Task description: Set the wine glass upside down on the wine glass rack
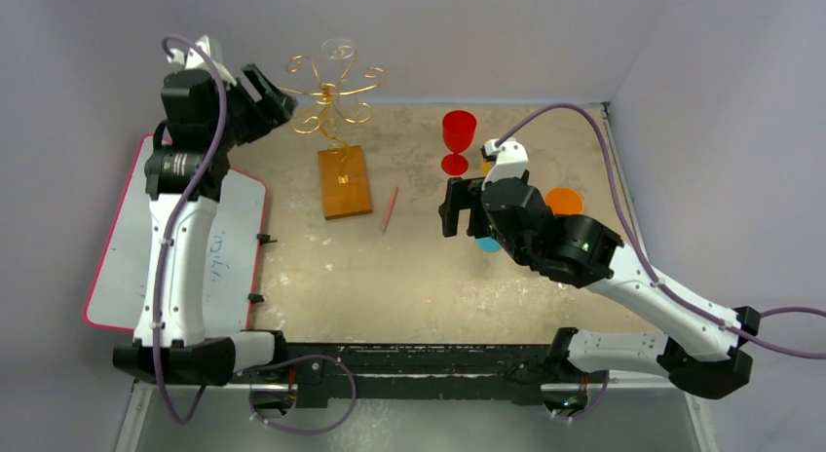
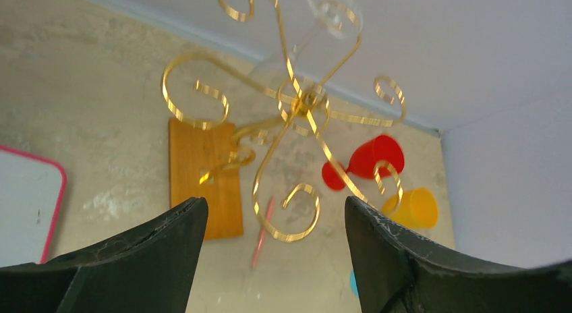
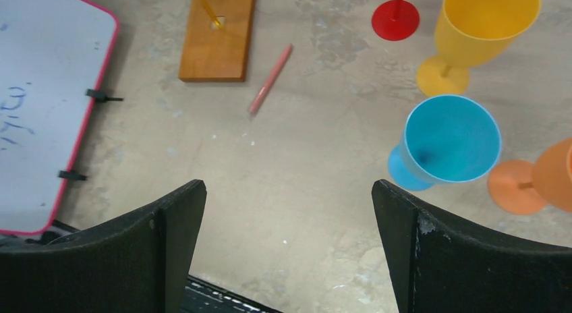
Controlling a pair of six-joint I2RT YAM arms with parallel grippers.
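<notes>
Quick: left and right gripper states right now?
Left gripper: jaws open, empty, facing the wine glass rack.
Right gripper: jaws open, empty.

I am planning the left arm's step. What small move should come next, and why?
Probably draw the left end effector straight back from the gold wire rack. Its jaws stand open and empty, and the clear wine glass seems to hang upside down in the rack's curls; backing off avoids knocking it.
</notes>
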